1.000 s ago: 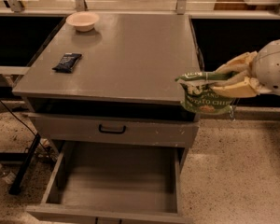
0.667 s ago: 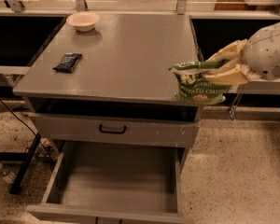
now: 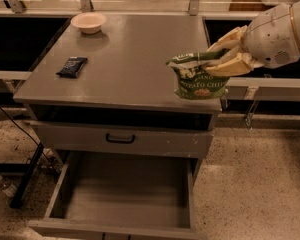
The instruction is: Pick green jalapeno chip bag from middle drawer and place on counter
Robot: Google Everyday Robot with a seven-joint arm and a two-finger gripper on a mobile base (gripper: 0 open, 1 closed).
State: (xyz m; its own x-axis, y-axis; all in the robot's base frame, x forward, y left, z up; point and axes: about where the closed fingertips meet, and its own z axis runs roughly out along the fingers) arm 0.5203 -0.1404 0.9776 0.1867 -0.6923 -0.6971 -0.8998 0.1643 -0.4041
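My gripper (image 3: pixel 221 60) comes in from the right and is shut on the whitish top of the green jalapeno chip bag (image 3: pixel 199 81). The bag hangs upright just above the right front corner of the counter (image 3: pixel 135 59), with its pale "potato chips" lettering facing the camera. The middle drawer (image 3: pixel 127 194) stands pulled out below, its bare grey floor showing with nothing in it.
A small flat dark packet (image 3: pixel 72 66) lies on the counter's left side. A pale bowl (image 3: pixel 88 22) stands at the counter's back left. A closed drawer front with a black handle (image 3: pixel 120 139) sits above the open drawer. A dark cable and stand leg (image 3: pixel 25 176) are on the floor at left.
My gripper has carried the bag up and to the left, from beside the counter's right edge to over its right front corner.
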